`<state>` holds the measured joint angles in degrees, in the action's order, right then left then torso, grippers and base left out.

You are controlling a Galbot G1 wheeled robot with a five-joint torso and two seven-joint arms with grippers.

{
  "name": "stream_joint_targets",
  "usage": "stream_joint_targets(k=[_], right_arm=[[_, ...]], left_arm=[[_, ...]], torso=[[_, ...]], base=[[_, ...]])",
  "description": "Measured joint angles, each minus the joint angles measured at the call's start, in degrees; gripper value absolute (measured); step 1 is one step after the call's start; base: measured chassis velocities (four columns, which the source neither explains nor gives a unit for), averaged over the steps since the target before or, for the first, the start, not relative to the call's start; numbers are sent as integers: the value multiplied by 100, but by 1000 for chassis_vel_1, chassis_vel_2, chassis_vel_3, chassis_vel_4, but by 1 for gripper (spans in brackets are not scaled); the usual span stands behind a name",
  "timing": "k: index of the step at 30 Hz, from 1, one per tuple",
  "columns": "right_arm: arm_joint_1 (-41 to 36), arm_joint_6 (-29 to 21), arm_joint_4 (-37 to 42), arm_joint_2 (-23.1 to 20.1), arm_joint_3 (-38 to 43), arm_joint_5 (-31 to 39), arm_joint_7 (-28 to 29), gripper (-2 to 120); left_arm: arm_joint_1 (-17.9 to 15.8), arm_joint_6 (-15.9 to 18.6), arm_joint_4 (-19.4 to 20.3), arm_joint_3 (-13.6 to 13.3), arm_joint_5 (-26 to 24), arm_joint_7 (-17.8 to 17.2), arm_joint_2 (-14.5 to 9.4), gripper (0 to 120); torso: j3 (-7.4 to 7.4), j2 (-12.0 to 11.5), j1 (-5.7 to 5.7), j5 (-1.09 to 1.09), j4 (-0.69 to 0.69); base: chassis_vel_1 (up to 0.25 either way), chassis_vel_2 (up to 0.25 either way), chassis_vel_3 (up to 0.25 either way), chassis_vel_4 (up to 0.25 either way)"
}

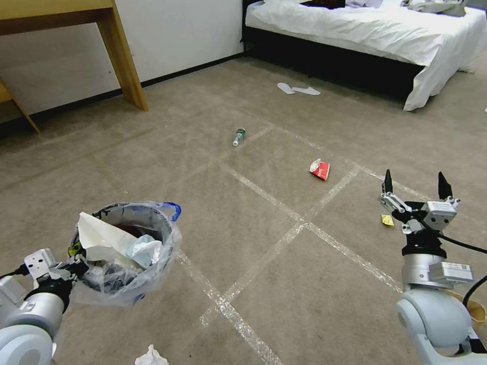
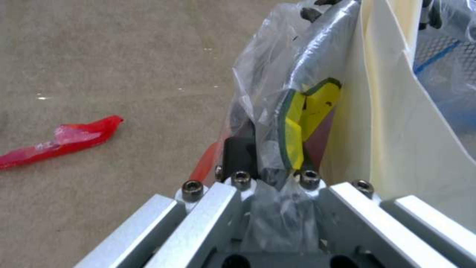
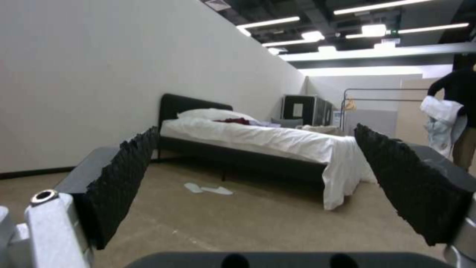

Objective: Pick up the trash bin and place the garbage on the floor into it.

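Pinching the trash bin (image 1: 127, 248) rim, left gripper (image 2: 270, 163) hides behind plastic; right gripper (image 1: 416, 185) gapes empty.

1. The floor (image 1: 152, 167): beige-brown short carpet crossed by shiny tape lines (image 1: 304, 223) in a grid.
2. Small green-labelled bottle (image 1: 238, 136) lying at mid-floor.
3. Red wrapper (image 1: 320, 169) beside a tape line.
4. Yellow scrap (image 1: 387, 219), white tissue (image 1: 150, 357) at near edge.
5. White slippers (image 1: 298, 89) before the bed (image 1: 365, 30).
6. Red wrapper strip (image 2: 59, 141) on carpet.
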<state>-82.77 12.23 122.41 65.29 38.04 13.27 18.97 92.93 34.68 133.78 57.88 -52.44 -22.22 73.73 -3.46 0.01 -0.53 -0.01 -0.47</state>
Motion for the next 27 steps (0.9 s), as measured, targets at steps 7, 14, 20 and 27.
stream_joint_targets(k=[7,14,20,27], right_arm=[[8,-16,29,9,-27,11,-9,100],[23,-25,-19,-6,-73,42,-24,100],[62,-39,-60,0,-135,50,-26,100],[58,-41,-78,0,-153,56,-29,100]], left_arm=[[-20,0,-6,-17,-13,-2,-8,0],[-56,2,-51,-43,-7,-5,19,0],[-71,4,-80,-48,1,-5,22,0],[-78,5,-91,-51,5,-5,31,0]], torso=[[0,0,0,0,-1],[-1,-1,-2,1,0],[-1,-2,-2,2,-1],[-1,-1,-2,2,0]], base=[[-47,46,46,-49],[-114,120,122,-122],[-92,84,104,-94],[-105,106,101,-104]])
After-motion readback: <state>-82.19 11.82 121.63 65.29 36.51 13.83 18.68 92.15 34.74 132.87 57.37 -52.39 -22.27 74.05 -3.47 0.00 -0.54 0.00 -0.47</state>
